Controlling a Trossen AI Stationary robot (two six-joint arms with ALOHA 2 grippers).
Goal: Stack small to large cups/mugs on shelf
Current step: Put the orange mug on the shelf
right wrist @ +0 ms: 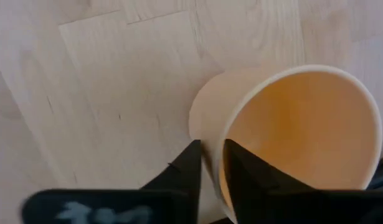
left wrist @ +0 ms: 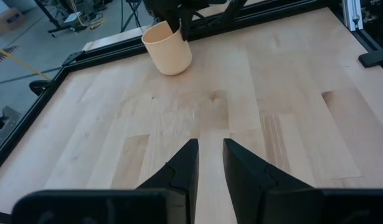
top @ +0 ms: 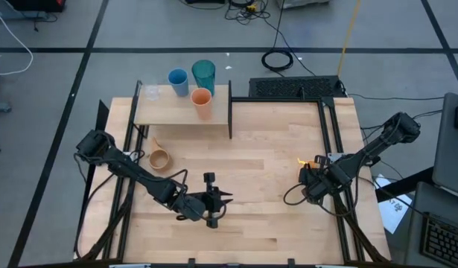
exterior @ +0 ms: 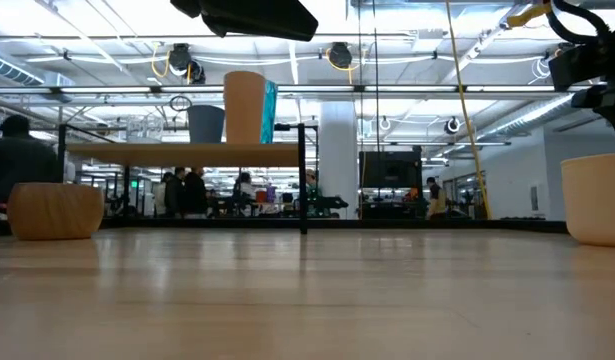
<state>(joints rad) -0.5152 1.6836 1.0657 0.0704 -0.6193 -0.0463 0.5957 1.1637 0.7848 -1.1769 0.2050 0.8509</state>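
Observation:
On the shelf (top: 169, 113) at the far left stand a blue cup (top: 178, 80), a teal tumbler (top: 203, 74) and an orange cup (top: 202, 102). A tan handled mug (top: 160, 158) rests upright on the tabletop in front of the shelf. A peach-orange mug (left wrist: 168, 48) stands near the table's right edge, and my right gripper (right wrist: 211, 149) is shut on its wall. My left gripper (left wrist: 210, 165) hovers over the table's near middle, pointing toward that mug. Its fingers are shut to a narrow gap with nothing between them. My right gripper holds the peach-orange mug by its rim (right wrist: 228, 121), one finger (right wrist: 247, 171) inside the mug and the other (right wrist: 185, 171) outside against the wall. The fingers come from above, pointing down. The mug stands upright with its base (exterior: 599, 238) on the tabletop.
A black upright (top: 230, 112) closes the shelf's right end. A black frame (top: 329, 126) runs along the table's right and far edges, close behind the mug. A black rack (top: 296, 88) lies beyond the far edge. Bare wood lies between the two grippers.

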